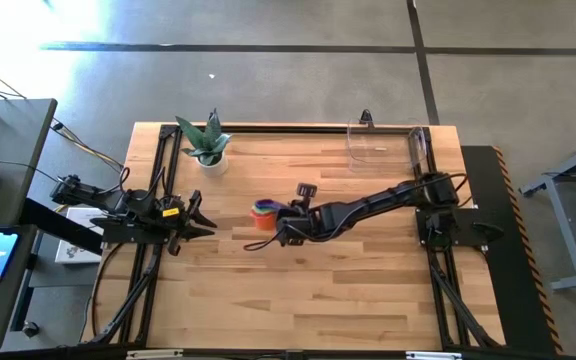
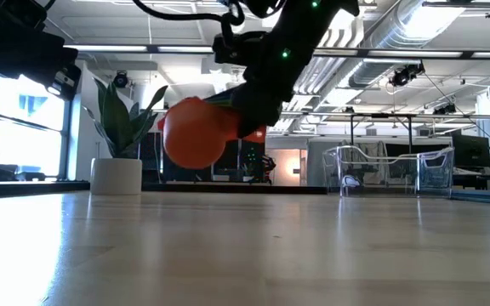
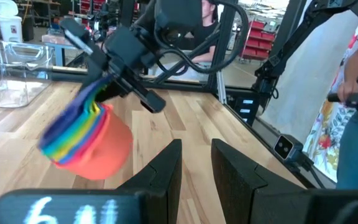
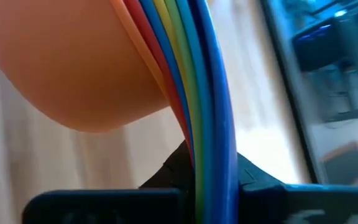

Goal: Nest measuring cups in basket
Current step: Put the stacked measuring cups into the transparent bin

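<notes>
One nested stack of measuring cups [image 1: 263,212], orange outermost w/ red, yellow, green, blue rims showing, exact count unclear. Right gripper [image 1: 281,226] jaws clamped on the stack's handles, cups tilted & held clear above the tabletop [image 1: 368,290], mid-table. One clear basket [image 1: 388,148] at far right corner, well apart. One potted plant [image 1: 206,145]. Left gripper [image 1: 206,222] at left edge, jaws narrowly apart, holding nothing.

I see a light wooden desk [image 1: 348,290] with a dark frame. On it stand a potted plant [image 1: 206,145] near one back corner and a clear bin [image 1: 388,148] near the other.
</notes>
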{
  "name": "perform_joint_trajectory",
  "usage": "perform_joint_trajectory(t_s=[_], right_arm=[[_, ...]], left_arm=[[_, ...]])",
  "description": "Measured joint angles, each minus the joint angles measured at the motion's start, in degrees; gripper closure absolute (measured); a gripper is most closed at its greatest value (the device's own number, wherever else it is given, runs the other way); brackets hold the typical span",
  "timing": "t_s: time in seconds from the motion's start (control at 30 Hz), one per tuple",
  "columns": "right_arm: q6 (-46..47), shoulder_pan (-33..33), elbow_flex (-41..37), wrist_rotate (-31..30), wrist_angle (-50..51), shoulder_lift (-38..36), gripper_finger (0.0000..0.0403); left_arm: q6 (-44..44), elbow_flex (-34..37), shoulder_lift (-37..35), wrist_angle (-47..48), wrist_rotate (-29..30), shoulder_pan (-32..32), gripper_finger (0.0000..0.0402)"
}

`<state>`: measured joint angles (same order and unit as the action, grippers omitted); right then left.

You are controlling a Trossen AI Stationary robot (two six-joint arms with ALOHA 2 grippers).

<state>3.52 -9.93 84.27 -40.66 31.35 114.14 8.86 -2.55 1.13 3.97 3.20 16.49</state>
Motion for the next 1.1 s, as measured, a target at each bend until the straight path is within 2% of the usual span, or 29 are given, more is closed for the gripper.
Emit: perform_joint_trajectory(t_s=[0.23,0.53,0.83,1.1], right_arm=[[-2.5,0.0,0.0,-9.3,1.5,-2.2,0.0385],[-0.3,0.5,0.0,-19.9,9.0,-5.3,0.0385],[15.1,1.3,0.0,-27.5,26.5,-7.8,0.0385],[33.4,2.9,0.0,-32.4,44.5,-8.5,0.0385]], left_arm=[[0.0,0.0,0.0,0.0,0.0,0.0,0.0326],[0.0,0.0,0.0,0.0,0.1,0.0,0.0326],[0.0,0.0,0.0,0.0,0.2,0.0,0.0326],[0.0,0.0,0.0,0.0,0.2,0.0,0.0326]])
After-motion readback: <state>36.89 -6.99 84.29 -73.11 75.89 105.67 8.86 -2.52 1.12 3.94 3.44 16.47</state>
